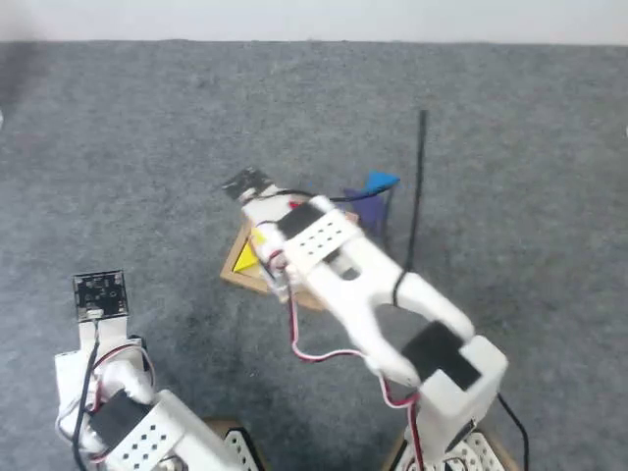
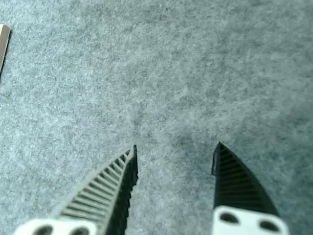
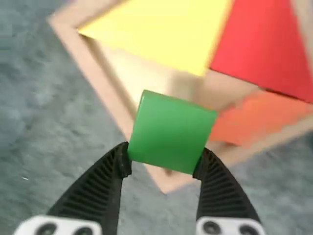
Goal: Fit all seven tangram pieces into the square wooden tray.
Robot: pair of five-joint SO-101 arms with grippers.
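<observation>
The square wooden tray (image 3: 105, 93) lies under my right gripper (image 3: 164, 159), which is shut on a green square piece (image 3: 168, 132) held just above the tray's near corner. Inside the tray lie a yellow triangle (image 3: 161, 29), a red triangle (image 3: 264, 49) and an orange piece (image 3: 259, 117). In the high view the right arm (image 1: 373, 285) covers most of the tray (image 1: 235, 267), with the yellow triangle (image 1: 244, 257) showing. A blue piece (image 1: 381, 182) and a purple piece (image 1: 368, 208) lie just beyond the tray. My left gripper (image 2: 174, 152) is open over bare grey carpet.
The left arm (image 1: 118, 412) stays at the near left of the table. A thin black cable (image 1: 420, 177) loops in the air from the right arm, right of the tray. A strip of wooden edge (image 2: 2, 41) shows in the left wrist view. Grey carpet surrounds the tray.
</observation>
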